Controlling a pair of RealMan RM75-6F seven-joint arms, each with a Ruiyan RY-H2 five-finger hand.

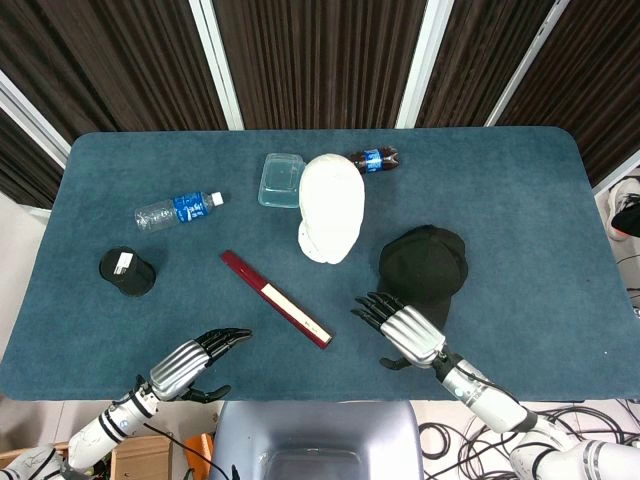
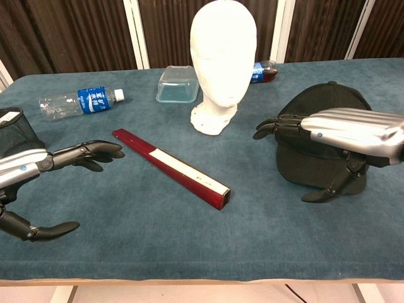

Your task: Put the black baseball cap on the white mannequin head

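The black baseball cap [image 1: 425, 265] [image 2: 323, 120] lies on the table to the right of the white mannequin head [image 1: 331, 207] [image 2: 222, 58], which stands upright near the table's middle. My right hand [image 1: 405, 330] [image 2: 334, 136] hovers in front of the cap's brim, fingers stretched out toward the mannequin, thumb down, holding nothing. My left hand [image 1: 195, 363] [image 2: 53, 167] floats over the near left of the table, fingers extended and apart, also empty.
A long dark red box [image 1: 276, 298] [image 2: 170, 166] lies diagonally between the hands. A clear plastic container [image 1: 281, 180] [image 2: 179, 84], a water bottle [image 1: 178, 210] [image 2: 79, 101], a cola bottle [image 1: 374, 159] [image 2: 264, 71] and a black mesh cup [image 1: 127, 271] [image 2: 14, 128] sit further off.
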